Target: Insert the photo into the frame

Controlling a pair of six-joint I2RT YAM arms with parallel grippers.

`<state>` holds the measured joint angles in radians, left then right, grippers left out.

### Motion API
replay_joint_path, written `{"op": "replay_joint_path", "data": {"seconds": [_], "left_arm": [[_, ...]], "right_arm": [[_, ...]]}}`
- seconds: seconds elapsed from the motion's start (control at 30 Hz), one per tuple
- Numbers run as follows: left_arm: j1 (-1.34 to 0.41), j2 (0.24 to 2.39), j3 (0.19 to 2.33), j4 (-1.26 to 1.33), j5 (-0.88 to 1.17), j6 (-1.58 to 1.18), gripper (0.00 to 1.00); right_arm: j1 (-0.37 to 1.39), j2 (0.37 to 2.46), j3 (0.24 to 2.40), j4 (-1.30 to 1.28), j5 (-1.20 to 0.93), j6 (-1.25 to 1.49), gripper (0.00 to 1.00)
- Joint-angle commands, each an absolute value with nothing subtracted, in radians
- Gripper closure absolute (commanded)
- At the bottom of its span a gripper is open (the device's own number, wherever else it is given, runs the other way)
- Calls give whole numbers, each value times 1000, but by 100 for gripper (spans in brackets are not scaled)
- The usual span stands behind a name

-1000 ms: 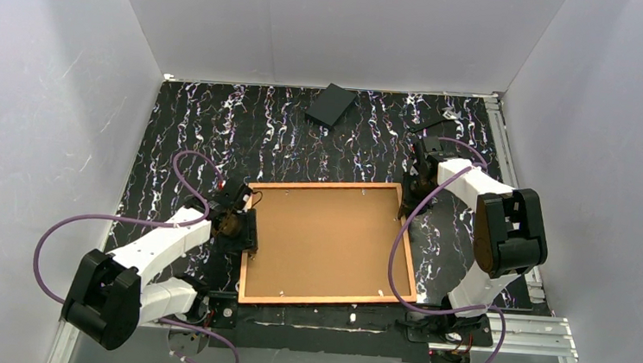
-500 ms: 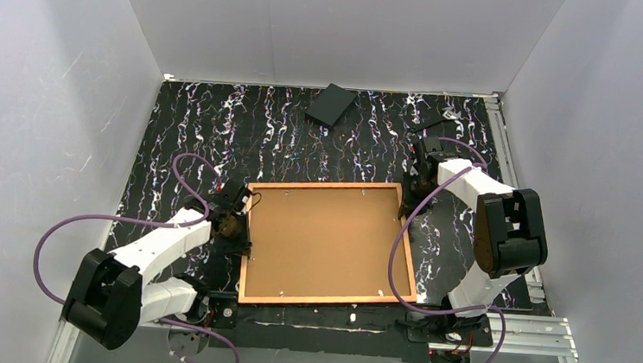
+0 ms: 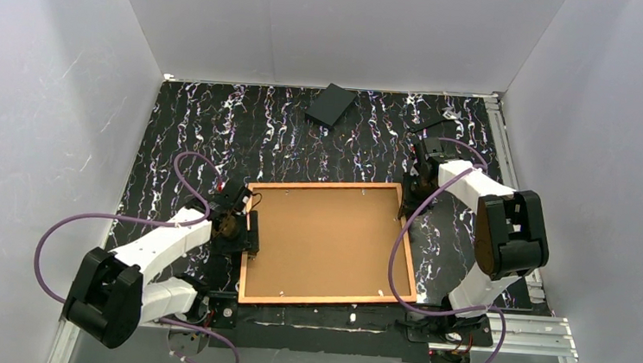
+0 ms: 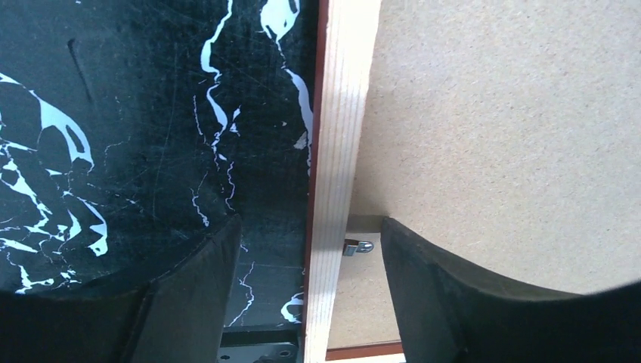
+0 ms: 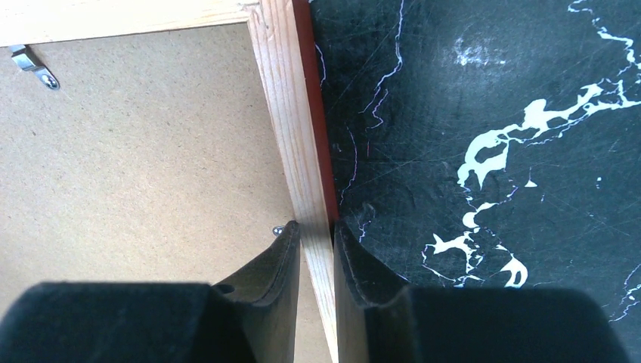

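The frame (image 3: 325, 184) lies face down in the near middle of the black marbled table (image 3: 218, 130), its pale wooden back upward and a brown board (image 3: 326, 238) filling its opening. The photo itself cannot be seen.

The left gripper (image 4: 308, 223) is at the frame's left side, towards the near end. Its jaws stand wide apart and hold nothing: one finger is over the table outside the rail, the other over the board, with the rail and a small metal clip (image 4: 357, 246) between them.

The right gripper (image 5: 316, 231) is at the frame's right side, just near of the far right corner. Its fingers (image 5: 276, 265) are closed in on the wooden rail, one on each face, pinching it.

A flat dark box (image 3: 331, 104) lies by the far wall, well apart from the frame.
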<state>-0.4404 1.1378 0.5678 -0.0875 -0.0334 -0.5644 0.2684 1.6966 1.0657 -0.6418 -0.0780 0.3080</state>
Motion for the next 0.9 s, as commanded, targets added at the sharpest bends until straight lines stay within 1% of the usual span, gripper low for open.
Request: {"op": "replay_joint_path", "data": {"seconds": [0.0, 0.13, 0.17, 0.2, 0.3, 0.37, 0.43, 0.67, 0.77, 0.87], "left_arm": [[-442, 1134, 567, -150, -20, -552, 30], [-439, 1048, 547, -100, 0, -579, 15], [-438, 1023, 542, -92, 0, -593, 12], [-437, 999, 539, -87, 0, -606, 9], [-433, 924, 550, -85, 59, -618, 6], [-430, 885, 579, -114, 74, -615, 3], [-427, 860, 628, -173, 87, -589, 2], [-422, 875, 894, -445, 140, -444, 2], [-421, 926, 1012, -557, 226, -364, 2], [-418, 988, 1123, -678, 249, -315, 2]], "right_arm": [[272, 1648, 1040, -646, -128, 312, 94], [272, 1606, 1038, -650, -134, 305, 91], [272, 1595, 1039, -653, -137, 304, 85], [272, 1583, 1041, -657, -137, 304, 76], [271, 1544, 1048, -671, -130, 303, 55], [271, 1517, 1050, -680, -125, 302, 45], [271, 1483, 1051, -689, -124, 301, 36], [273, 1390, 1043, -721, -140, 290, 24], [277, 1371, 1038, -733, -160, 296, 22], [299, 1360, 1037, -749, -162, 306, 21]]}}
